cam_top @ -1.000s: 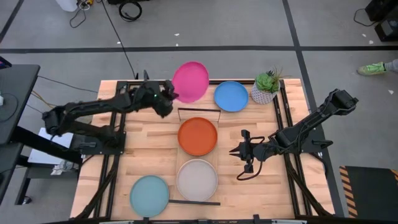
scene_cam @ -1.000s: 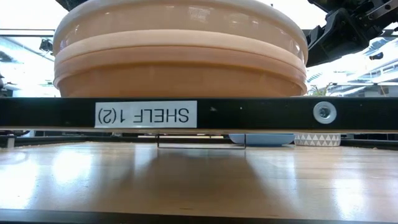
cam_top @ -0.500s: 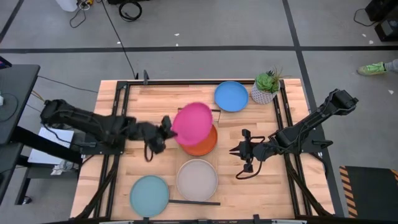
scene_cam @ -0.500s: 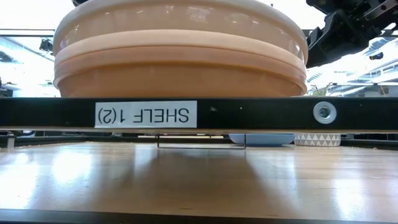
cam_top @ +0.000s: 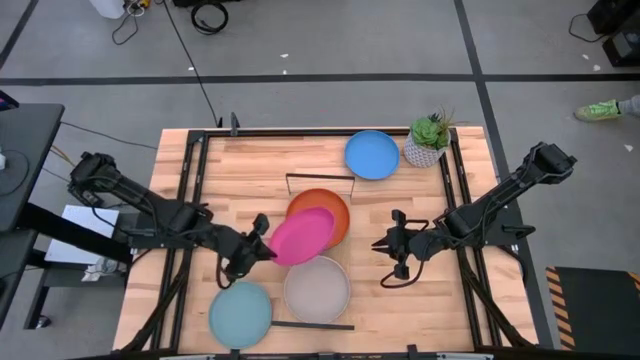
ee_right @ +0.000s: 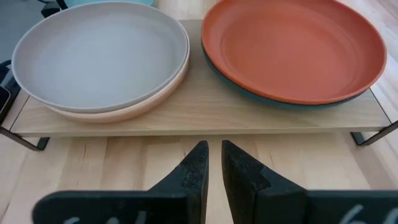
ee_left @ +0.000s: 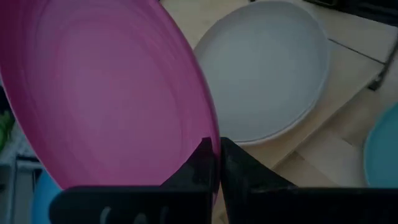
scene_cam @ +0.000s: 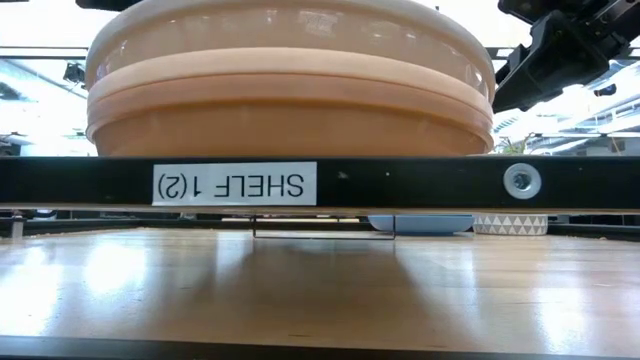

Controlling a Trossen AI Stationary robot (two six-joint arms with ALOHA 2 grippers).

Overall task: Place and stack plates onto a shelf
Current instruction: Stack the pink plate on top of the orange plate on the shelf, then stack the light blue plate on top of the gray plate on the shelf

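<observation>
Pink plate pinched by left gripper, tilted

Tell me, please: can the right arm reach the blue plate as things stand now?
Probably yes. The right gripper is empty beside the shelf, and the blue plate lies alone on the table; only the potted plant next to it crowds the approach.

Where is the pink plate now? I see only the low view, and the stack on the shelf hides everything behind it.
Observer: The left gripper holds the pink plate by its rim, partly over the orange plate.
Operator: Is the right arm in the way?
Observer: No. The right gripper waits beside the shelf, holding nothing.
Operator: What lies under the orange plate?
Observer: A dark teal plate.
</observation>
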